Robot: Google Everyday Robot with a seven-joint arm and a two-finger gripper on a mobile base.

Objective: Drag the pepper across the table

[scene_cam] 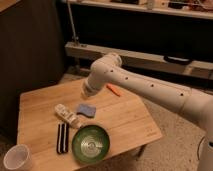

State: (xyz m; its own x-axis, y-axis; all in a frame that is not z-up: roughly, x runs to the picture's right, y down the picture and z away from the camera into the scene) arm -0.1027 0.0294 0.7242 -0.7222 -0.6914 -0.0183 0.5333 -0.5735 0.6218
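The pepper is small, slim and orange-red. It lies on the far right part of the light-wood table, close under my white arm. My gripper hangs at the end of the arm's downward-bent last segment, over the far middle of the table. It is a short way left of the pepper and apart from it.
A blue sponge lies mid-table. Beside it is a white bottle-like object on its side. A black striped object and a green bowl sit near the front edge. A white cup stands at the front left. Shelving runs behind the table.
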